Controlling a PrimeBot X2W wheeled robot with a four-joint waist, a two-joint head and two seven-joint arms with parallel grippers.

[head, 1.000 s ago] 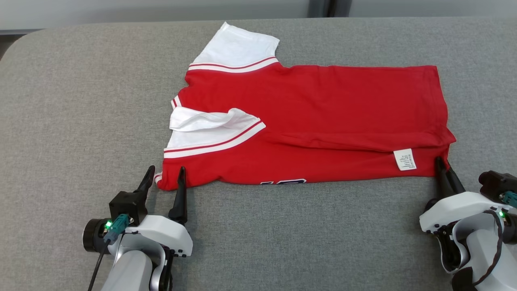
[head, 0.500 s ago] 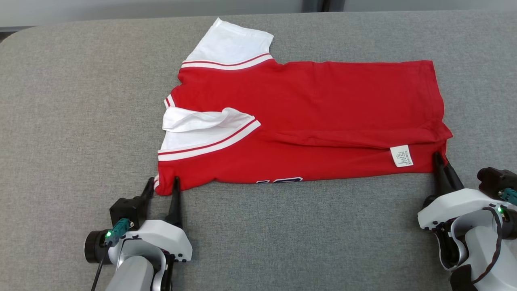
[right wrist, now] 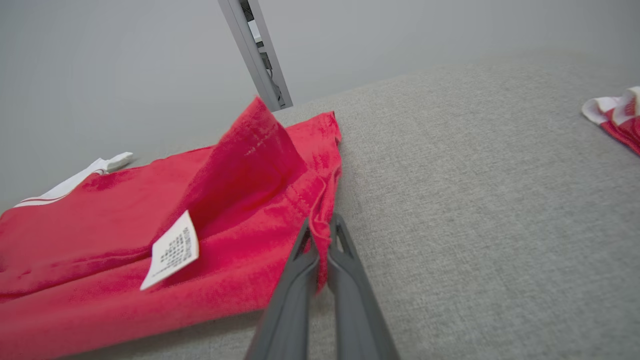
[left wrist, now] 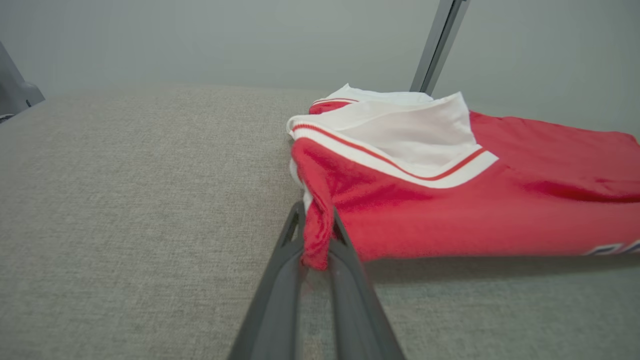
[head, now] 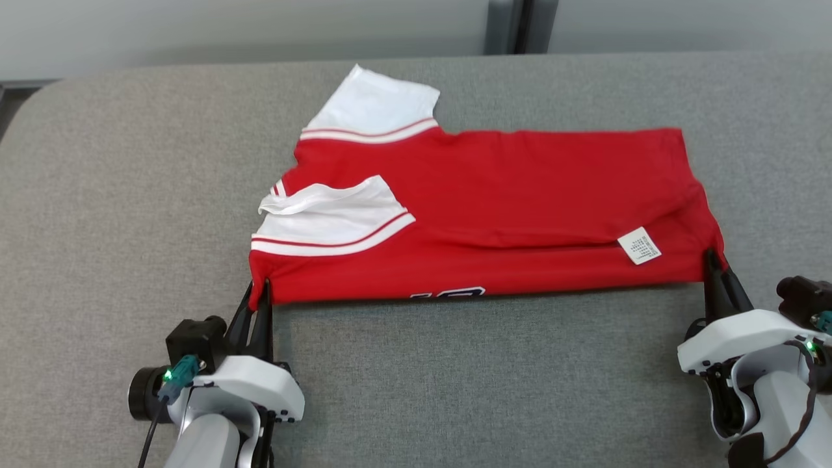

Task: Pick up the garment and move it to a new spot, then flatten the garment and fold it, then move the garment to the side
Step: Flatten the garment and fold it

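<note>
The left claw (head: 259, 291) is closed tight on the near left corner of the shirt (head: 520, 195). In the left wrist view a bunch of red cloth is squeezed between its fingers (left wrist: 277, 285), and the shirt's near edge beside them sits slightly off the counter (head: 130, 195), with shadow under it.

The shirt lies across the middle of the grey counter, shoulders to the left and hem to the right. Its near edge runs straight from one claw to the other. At the left end a white sleeve (head: 335, 221) with a red stripe is folded over onto the red body. The other sleeve (head: 377, 104) sticks out on the far side. Part of a dark print shows along the near edge. A white label (head: 639, 246) lies on the red cloth close to the near right corner.

The right claw (head: 713, 260) is closed on that corner, with the hem pinched between its fingers. In the right wrist view a fold of red cloth stands up behind the label.
</note>
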